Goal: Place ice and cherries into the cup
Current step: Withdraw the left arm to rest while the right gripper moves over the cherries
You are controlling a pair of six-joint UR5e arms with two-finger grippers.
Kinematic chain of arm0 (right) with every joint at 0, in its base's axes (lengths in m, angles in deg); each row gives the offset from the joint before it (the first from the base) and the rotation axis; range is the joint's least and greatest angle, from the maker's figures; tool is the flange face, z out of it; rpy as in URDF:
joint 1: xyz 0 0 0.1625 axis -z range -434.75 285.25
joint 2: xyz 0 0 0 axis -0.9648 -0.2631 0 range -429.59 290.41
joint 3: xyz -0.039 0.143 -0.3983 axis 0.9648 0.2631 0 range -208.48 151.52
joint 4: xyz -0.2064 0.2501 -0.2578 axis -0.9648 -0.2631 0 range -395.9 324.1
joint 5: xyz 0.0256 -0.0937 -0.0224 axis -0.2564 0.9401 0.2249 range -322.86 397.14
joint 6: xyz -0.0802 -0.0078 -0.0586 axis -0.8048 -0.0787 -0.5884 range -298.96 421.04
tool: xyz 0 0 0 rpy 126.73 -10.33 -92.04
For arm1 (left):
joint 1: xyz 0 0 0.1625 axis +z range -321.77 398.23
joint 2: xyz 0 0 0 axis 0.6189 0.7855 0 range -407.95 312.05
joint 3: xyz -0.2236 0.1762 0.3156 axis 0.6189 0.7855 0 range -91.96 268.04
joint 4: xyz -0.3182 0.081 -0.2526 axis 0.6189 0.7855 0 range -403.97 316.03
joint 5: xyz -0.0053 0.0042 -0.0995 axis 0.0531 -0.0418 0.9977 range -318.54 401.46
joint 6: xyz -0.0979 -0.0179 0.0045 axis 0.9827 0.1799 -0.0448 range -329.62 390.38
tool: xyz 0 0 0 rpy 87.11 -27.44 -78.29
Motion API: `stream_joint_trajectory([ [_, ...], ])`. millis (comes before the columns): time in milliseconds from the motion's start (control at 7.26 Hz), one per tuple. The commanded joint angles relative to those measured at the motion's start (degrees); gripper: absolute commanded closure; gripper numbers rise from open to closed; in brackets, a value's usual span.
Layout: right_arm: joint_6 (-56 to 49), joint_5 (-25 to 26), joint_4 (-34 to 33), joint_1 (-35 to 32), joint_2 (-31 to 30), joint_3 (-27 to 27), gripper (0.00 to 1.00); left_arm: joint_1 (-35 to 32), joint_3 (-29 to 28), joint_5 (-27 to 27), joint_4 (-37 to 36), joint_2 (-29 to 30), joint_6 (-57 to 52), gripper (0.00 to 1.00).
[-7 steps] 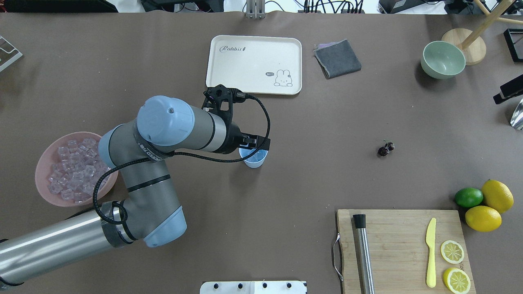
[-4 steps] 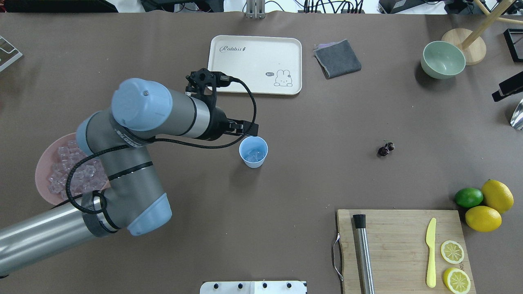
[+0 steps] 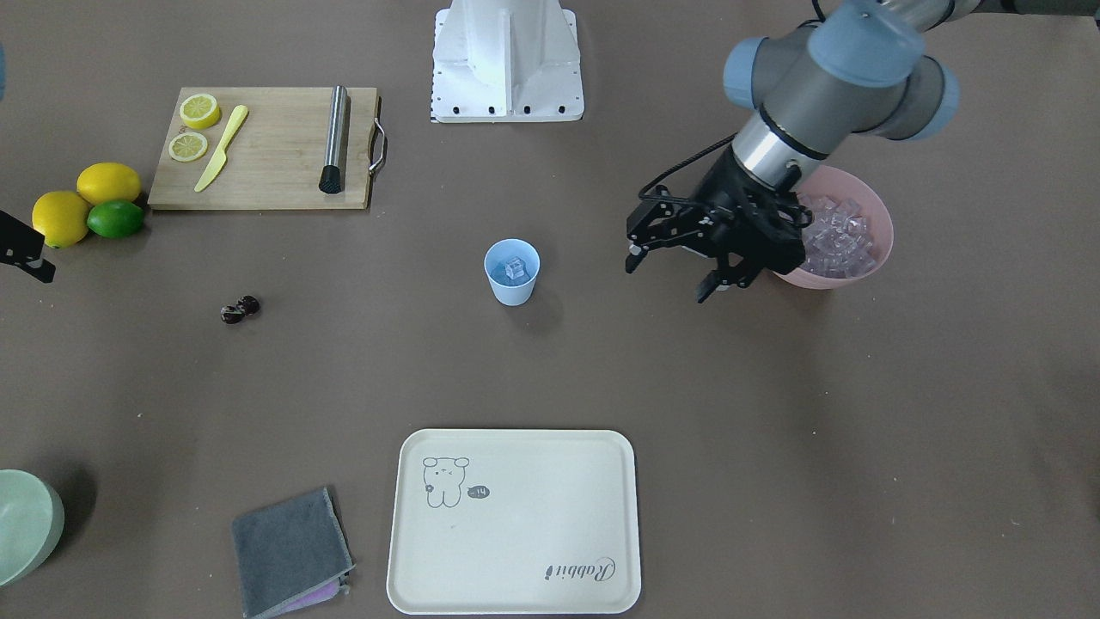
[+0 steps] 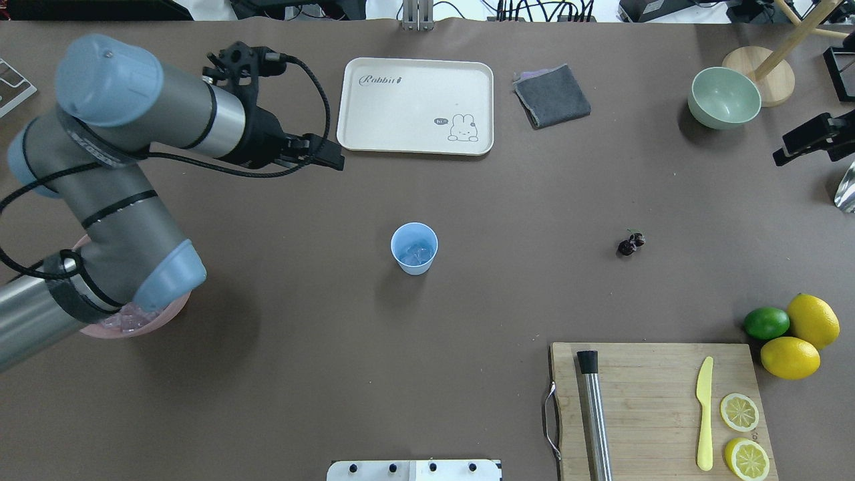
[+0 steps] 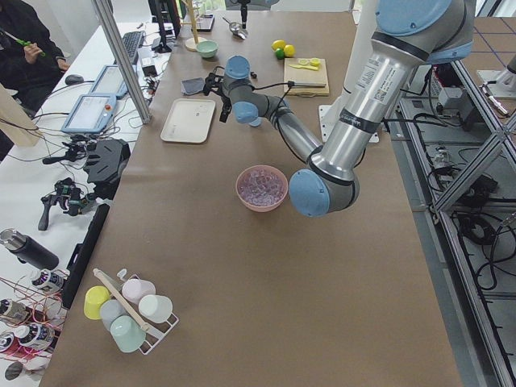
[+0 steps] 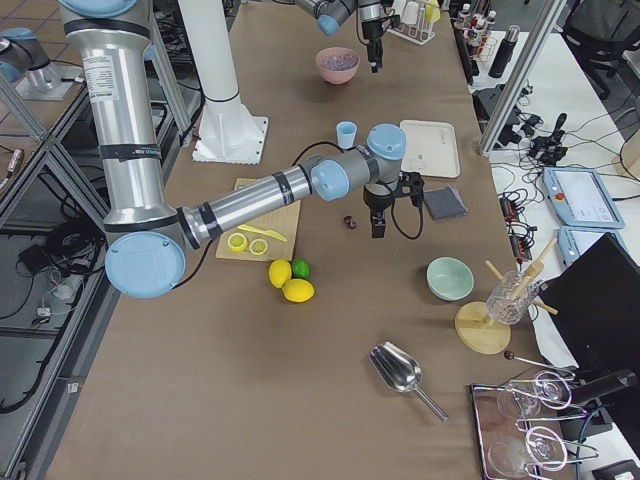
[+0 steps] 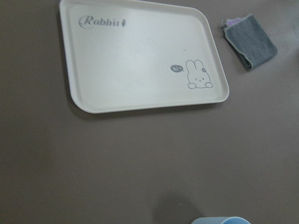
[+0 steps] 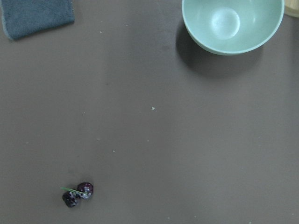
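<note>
1. The cup (image 4: pixel 414 248) is standing upright in the middle of the table, and a few cubes of ice (image 4: pixel 417 253) are lying in its bottom.
2. A second ago the left gripper (image 3: pixel 671 275) was hanging right over the cup's mouth. Now it is swinging off toward ten o'clock from the cup, well clear of it, with its fingers spread and nothing between them.
3. To me that means the drop is done and this load of ice is counting as delivered. The arm is heading up and away, not toward the pink bowl (image 3: pixel 877 255), which is sitting at about eight o'clock from the cup with its heap of cubes, so I cannot tell whether another scoop is coming.
4. The cherries (image 4: pixel 630 244) are lying on the bare table at three o'clock from the cup, well apart from it and not yet touched. That half of the job is still waiting.
5. The right gripper (image 4: pixel 803 142) is hovering at about two o'clock from the cherries, well in from the table's edge, and it is creeping slightly inward compared with a second ago. It is spread wide.
6. The tray (image 4: pixel 349 130) is lying at twelve o'clock from the cup, playing no part.
</note>
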Motion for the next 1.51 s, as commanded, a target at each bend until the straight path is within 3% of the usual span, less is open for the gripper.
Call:
stream_joint_trajectory([
  [0,12.3,3.0,4.1,5.1,0.6,-0.1,0.0,-12.8,-0.3,14.9,0.1,-3.1,-7.0,0.02],
  [275,24.2,6.5,6.4,10.6,0.6,-0.1,0.0,-19.3,-0.1,18.3,0.1,-8.6,-16.2,0.02],
  [551,37.9,13.8,10.9,19.0,0.9,-0.4,0.0,-21.5,0.6,19.8,0.1,-10.5,-16.7,0.02],
  [826,48.3,19.9,10.9,25.9,3.6,0.2,0.0,-22.9,2.2,19.9,0.2,-13.0,-18.5,0.02],
  [1377,50.0,22.5,10.1,25.9,5.2,1.0,0.0,-23.0,1.8,19.9,0.1,-12.9,-18.8,0.02],
])
